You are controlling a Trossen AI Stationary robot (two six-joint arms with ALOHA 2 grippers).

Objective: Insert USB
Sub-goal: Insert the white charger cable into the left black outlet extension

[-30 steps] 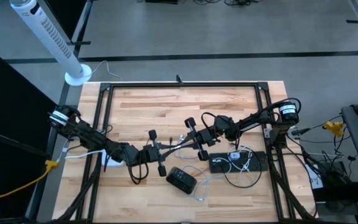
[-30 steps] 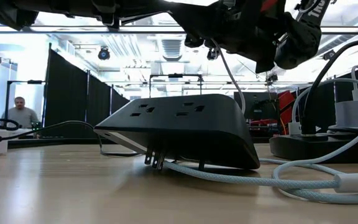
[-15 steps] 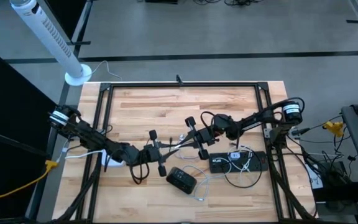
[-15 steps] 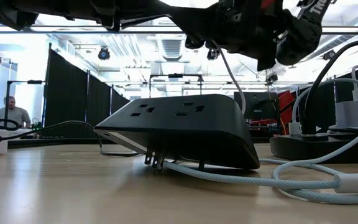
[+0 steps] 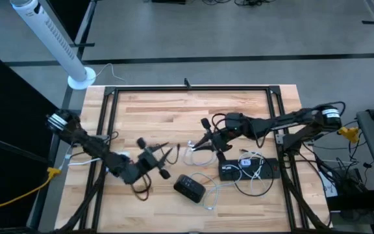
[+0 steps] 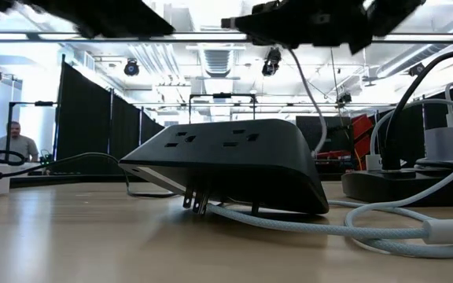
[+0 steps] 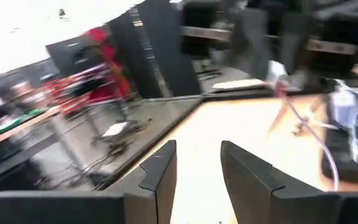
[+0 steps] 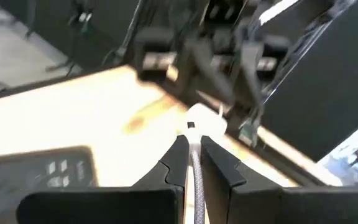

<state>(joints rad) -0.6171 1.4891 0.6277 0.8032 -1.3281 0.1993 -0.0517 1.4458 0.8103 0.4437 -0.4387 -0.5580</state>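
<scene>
My right gripper (image 5: 204,142) hovers over the table's middle, shut on a white USB cable (image 5: 193,153) whose plug end (image 8: 199,129) pokes out past the fingertips (image 8: 180,149). My left gripper (image 5: 163,158) hangs left of it, open, with nothing between its fingers (image 7: 160,177). A black power block (image 5: 189,187) lies near the front edge, tilted on its prongs (image 6: 197,204). Loops of white braided cable (image 6: 329,228) lie on the wood beside it. My right gripper pinches the white cable just behind its plug end (image 8: 196,157) between its two fingers. The fingers come from the table's right, nearly level, and lie along the cable. The plug end is lifted clear of the table, and the cable (image 6: 311,94) hangs slack below.
A black power strip (image 5: 249,170) with plugged-in chargers and cords sits at the right front. A black frame (image 5: 187,89) runs round the tabletop. Bare wood lies toward the far edge. A white fan column (image 5: 50,36) stands off the far left corner. A person (image 6: 12,141) sits beyond the table.
My left gripper has opened, letting go of the cable, and has drawn back toward the table's left edge while turning. My right gripper has moved slightly sideways with the plug end and tipped up toward level, staying shut on the cable.
</scene>
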